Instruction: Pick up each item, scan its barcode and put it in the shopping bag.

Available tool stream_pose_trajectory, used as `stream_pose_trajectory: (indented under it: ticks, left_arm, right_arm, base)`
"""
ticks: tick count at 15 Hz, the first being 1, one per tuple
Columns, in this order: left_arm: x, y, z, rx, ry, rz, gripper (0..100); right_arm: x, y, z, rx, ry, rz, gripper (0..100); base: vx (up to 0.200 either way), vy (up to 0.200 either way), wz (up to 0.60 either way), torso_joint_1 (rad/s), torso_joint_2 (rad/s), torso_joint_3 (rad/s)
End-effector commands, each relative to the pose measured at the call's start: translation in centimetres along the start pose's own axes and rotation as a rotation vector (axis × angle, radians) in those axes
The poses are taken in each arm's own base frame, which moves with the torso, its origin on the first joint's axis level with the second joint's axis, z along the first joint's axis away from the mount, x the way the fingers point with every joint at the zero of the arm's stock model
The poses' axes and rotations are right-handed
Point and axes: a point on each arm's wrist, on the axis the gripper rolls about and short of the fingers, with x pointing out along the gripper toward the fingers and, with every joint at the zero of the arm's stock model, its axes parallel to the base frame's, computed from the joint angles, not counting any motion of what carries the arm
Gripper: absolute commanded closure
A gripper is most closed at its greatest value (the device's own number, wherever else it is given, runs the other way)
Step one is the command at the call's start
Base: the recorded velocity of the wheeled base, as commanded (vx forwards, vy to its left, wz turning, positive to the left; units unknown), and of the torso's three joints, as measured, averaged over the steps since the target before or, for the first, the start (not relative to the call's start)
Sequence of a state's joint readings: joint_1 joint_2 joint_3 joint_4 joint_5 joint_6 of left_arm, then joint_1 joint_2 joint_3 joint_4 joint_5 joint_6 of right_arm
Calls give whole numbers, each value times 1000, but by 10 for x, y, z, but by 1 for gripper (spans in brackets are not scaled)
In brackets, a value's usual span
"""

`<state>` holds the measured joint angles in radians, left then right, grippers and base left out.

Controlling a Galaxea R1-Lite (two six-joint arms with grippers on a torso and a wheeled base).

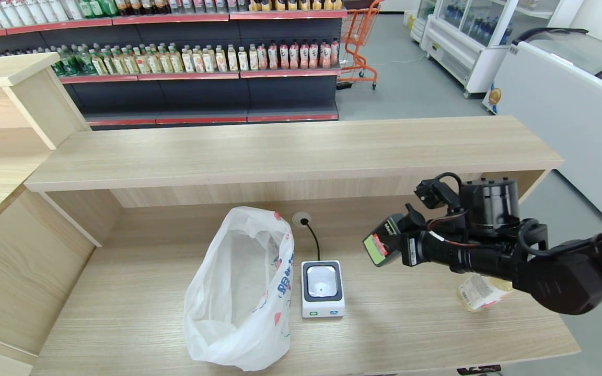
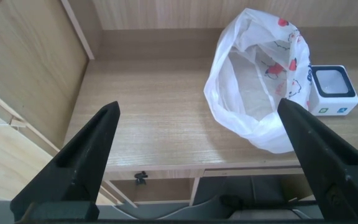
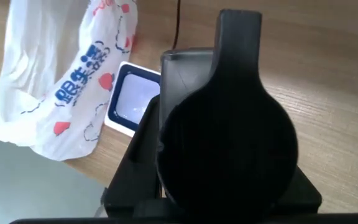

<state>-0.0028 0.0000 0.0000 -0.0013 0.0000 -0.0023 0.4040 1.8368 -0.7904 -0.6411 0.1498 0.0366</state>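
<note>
Far left, the left pincer (image 2: 197, 109) hangs with its fingers spread wide, gripping nothing, off at the shopping bag's (image 1: 238, 292) nine o'clock. The bag slumps on the counter (image 1: 426, 324) just beside the scanner (image 1: 322, 284), at its nine o'clock. Up at the scanner's two o'clock, clear of the counter, the right pincer (image 1: 397, 237) is clamped on a small box (image 1: 380, 244). A pale packet (image 1: 478, 293) lies under that arm at the scanner's three o'clock.

The risks: the box looks held by one end, so a quick swing toward the scanner could twist it loose. If its barcode faces away from the glass, the scan likely fails. The bag is limp, and its rim could fold under a dropped box and tip it out onto the counter. A low arm could nudge the packet.

On views: the head view gives the box's green and red face and the packet. The right wrist view has the box as a dark bulk, with the scanner window beyond it. The left wrist view looks into the bag's gaping mouth, where I make out nothing inside.
</note>
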Motion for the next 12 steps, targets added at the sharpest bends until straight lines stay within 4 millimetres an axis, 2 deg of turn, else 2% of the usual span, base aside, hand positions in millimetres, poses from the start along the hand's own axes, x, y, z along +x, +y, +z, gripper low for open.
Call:
stream_pose_trajectory:
  ticks: [1, 5, 12]
  left_arm:
    - [0, 0, 0, -1, 0, 0, 0]
    - [0, 0, 0, -10, -2, 0, 0]
    - [0, 0, 0, 1, 0, 0, 0]
  right_arm:
    - [-13, 6, 11, -12, -46, 10, 100]
    - [-6, 7, 3, -9, -13, 36, 100]
    - [0, 24, 3, -27, -35, 201, 100]
  base:
    - [0, 0, 0, 0, 0, 0]
    - [0, 0, 0, 0, 0, 0]
    - [0, 0, 0, 0, 0, 0]
